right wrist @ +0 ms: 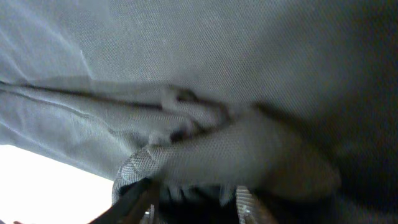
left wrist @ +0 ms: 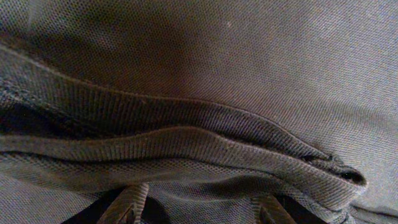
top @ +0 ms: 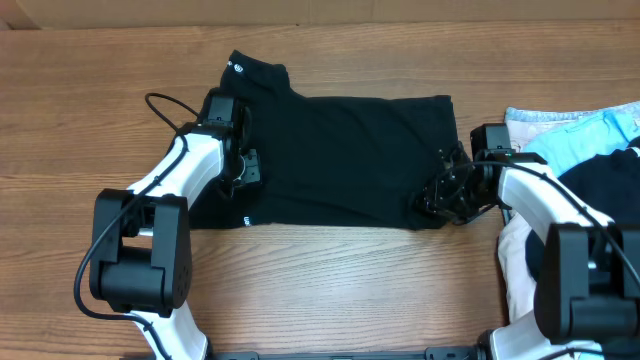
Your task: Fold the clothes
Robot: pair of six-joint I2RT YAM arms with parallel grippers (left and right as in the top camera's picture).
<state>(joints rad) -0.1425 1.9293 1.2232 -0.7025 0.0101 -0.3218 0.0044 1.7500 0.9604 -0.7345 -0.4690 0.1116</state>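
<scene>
The clothes, one black T-shirt [top: 350, 160], lie spread across the middle of the table with a sleeve or neck part sticking up at the far left, where a small white label [top: 237, 68] shows. My left gripper [top: 243, 170] sits at the shirt's left edge. In the left wrist view its fingers [left wrist: 127, 205] stand apart under a ribbed fold of the shirt [left wrist: 249, 62]. My right gripper [top: 440, 195] is at the bunched lower right corner. In the right wrist view its jaws [right wrist: 193, 205] are parted, with a lump of the shirt [right wrist: 249, 155] just above them.
A heap of other garments lies at the right edge: light-blue cloth [top: 590, 130], a rumpled black piece [top: 610, 185] and white cloth [top: 515, 260]. A black cable [top: 165, 105] loops beside the left arm. Bare wooden table [top: 350, 290] runs along the front.
</scene>
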